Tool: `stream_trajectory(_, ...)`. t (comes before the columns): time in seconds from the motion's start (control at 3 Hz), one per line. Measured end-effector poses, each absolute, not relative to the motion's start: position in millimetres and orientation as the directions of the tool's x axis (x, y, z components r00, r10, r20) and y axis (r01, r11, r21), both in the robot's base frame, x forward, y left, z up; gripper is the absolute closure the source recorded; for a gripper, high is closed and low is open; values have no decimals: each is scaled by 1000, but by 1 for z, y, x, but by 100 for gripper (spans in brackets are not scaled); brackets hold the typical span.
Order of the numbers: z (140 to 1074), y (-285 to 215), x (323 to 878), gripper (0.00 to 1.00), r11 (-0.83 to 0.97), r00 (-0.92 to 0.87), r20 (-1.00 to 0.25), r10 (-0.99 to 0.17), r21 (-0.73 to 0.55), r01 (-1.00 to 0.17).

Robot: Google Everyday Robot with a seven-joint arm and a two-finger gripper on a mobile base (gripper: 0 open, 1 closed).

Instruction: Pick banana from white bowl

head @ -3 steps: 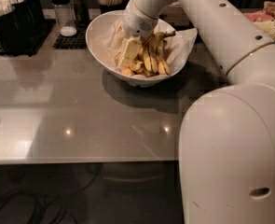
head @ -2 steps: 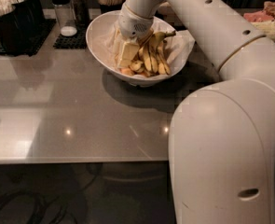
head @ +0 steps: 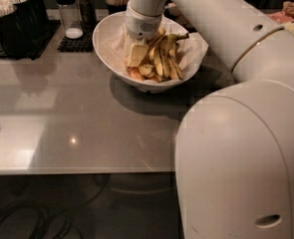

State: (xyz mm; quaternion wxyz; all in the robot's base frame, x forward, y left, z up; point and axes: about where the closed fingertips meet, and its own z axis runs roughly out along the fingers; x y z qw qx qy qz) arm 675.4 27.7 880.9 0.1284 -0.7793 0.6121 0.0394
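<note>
Far left of the white bowl [head: 105, 41], a black holder [head: 17, 21] stuffed with white utensils; closer in, a clear shaker [head: 67, 11] on a black mat [head: 79, 43]. Now the bowl itself, paper-lined, sitting on the grey table [head: 62, 113], and there's the gripper [head: 136, 59], pointing straight down inside it, left of centre, right against the banana [head: 164, 59] heaped in the middle. Gripping or not? Can't tell. Right of the bowl, the white arm [head: 236, 29] fills the view
</note>
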Motion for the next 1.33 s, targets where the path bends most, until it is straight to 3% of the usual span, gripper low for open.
stream_trajectory(0.33, 890, 21, 673, 100, -207, 242, -221, -945, -170, -964)
stream_trajectory(0.67, 917, 20, 658, 100, -221, 303, -348, -887, -258, -941)
stream_trajectory(1.33, 970, 39, 600, 100, -185, 523, -640, -564, -519, -835)
